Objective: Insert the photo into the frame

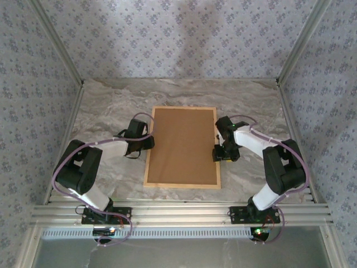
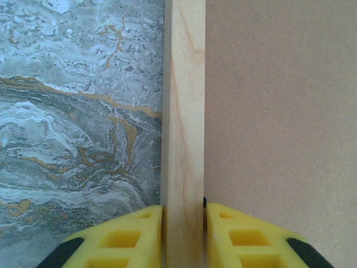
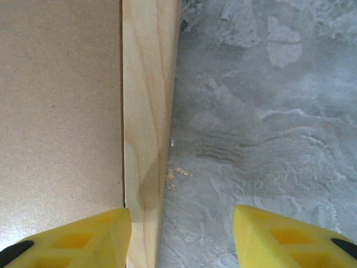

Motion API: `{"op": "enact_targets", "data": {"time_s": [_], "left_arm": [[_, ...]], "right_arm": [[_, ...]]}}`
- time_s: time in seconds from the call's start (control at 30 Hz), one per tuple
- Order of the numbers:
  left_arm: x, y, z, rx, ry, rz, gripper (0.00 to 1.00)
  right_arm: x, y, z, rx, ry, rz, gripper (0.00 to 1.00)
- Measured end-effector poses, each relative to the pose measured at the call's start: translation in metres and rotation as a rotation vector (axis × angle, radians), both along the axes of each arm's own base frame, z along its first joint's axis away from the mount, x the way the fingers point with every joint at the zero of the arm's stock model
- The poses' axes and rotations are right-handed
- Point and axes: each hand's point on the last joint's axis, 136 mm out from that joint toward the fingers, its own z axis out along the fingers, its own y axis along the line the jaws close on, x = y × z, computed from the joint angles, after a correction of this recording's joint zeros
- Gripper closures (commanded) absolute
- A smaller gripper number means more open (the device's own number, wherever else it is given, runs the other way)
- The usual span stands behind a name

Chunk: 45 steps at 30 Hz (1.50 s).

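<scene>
1. The frame [image 1: 181,185] is lying flat at the middle of the table [image 1: 106,111]. Its long rails are running from 12 to 6 o'clock, and its opening is being covered by a plain brown backing board [image 1: 183,145].
2. Whether the photo is lying beneath that board cannot be told.
3. The left gripper [image 1: 148,143] is being held at 9 o'clock of the frame. In the left wrist view its yellow fingers [image 2: 150,234] are being pressed against both sides of the left rail, so the wood is being pinched tight between them.
4. The right gripper [image 1: 220,155] is being held at 3 o'clock of the frame with its jaws parted astride the right rail. One finger [image 3: 111,223] is sitting over the board's edge just beside the rail. The other is standing apart from the wood, over bare table, so nothing is being gripped on that side.
5. The frame is being judged light and stiff along each rail, yet liable to twist at its corner joints if it is lifted from one side alone. The smooth wood is also being judged apt to slide on the polished table and between hard pads.
6. The board is being judged loose in its recess and likely to shift or drop if the frame is tilted.
7. The best hold is being judged to be across the thickness of the two long rails, near mid-length and opposite each other. The corners and the thin board edge are being judged better left alone.
</scene>
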Motion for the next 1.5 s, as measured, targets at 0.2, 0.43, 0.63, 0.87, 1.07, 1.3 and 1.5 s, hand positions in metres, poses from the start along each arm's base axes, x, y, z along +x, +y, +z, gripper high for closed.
{"op": "enact_targets", "data": {"time_s": [0.2,0.43,0.63,0.87,1.07,1.3,1.5], "left_arm": [[0.000,0.000,0.000,0.000,0.000,0.000,0.75],[0.001,-0.001,0.000,-0.002,-0.003,0.000,0.75],[0.002,-0.001,0.000,-0.004,-0.008,0.000,0.75],[0.002,-0.001,0.001,-0.004,-0.008,0.000,0.75],[0.002,-0.001,0.000,-0.004,-0.008,0.000,0.75],[0.002,-0.001,0.000,-0.004,-0.008,0.000,0.75],[0.002,-0.001,0.000,-0.004,-0.008,0.000,0.75]], "right_arm": [[0.000,0.003,-0.003,0.005,0.008,0.000,0.48],[0.000,0.006,-0.006,0.017,0.016,0.003,0.48],[0.000,0.015,-0.012,0.023,0.031,0.015,0.48],[0.001,0.016,-0.011,0.000,0.045,0.027,0.48],[0.002,0.013,-0.004,-0.012,0.028,0.027,0.47],[0.008,0.007,0.011,0.009,-0.024,0.006,0.48],[0.007,0.002,0.005,0.000,-0.005,-0.003,0.49]]}}
